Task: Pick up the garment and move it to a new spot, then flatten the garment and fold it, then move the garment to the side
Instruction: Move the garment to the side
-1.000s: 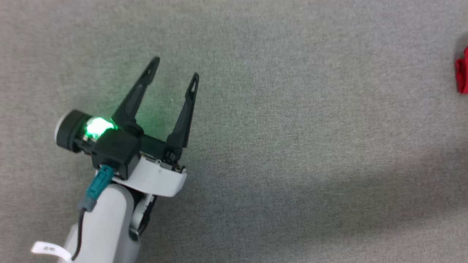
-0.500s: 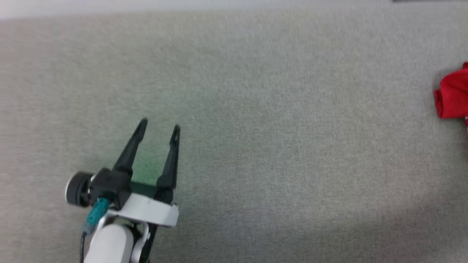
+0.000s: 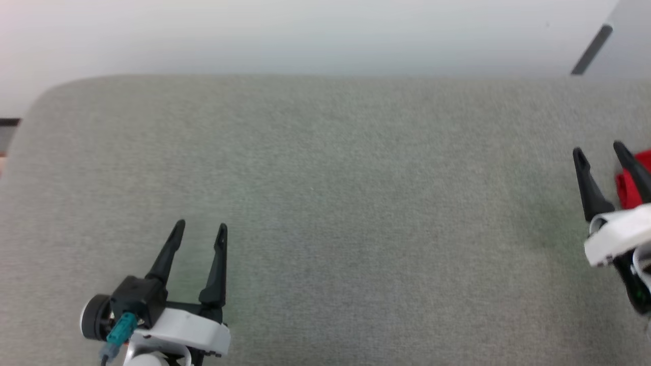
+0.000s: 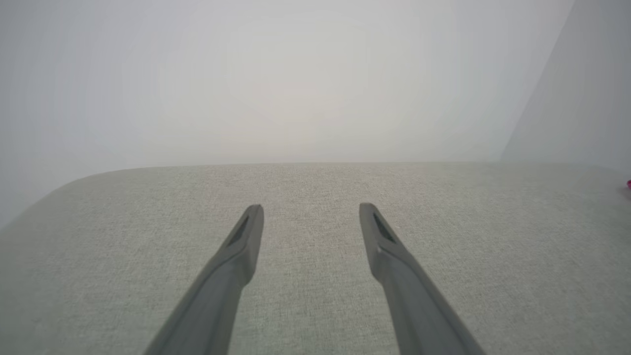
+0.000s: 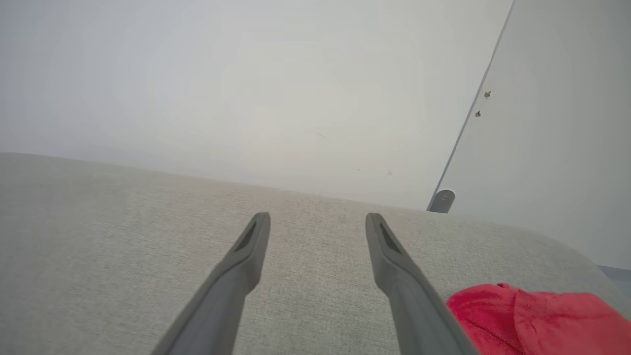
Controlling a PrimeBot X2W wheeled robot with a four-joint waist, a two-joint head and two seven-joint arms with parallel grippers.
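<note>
A bundle of red fabric (image 3: 628,190) lies on the grey cloth-covered surface (image 3: 356,203) at the far right, cut off by the frame edge. Only plain red shows, so I cannot tell whether it is the garment. My right gripper (image 3: 597,148) stands open just left of and partly over it. In the right wrist view the red fabric (image 5: 537,320) lies beside the right finger, apart from it, with nothing between the fingers of the right gripper (image 5: 318,217). My left gripper (image 3: 201,226) is open and empty at the lower left, and the left wrist view shows bare surface ahead of the left gripper (image 4: 310,207).
The surface ends at a far edge with a rounded left corner (image 3: 46,91), and a pale wall (image 3: 305,35) rises behind it. A dark strip (image 3: 590,51) runs along a wall panel at the upper right.
The head camera has tilted up, bringing the far edge and wall into view. The right gripper has come into view at the right, in front of the red fabric. The left gripper stays open.
</note>
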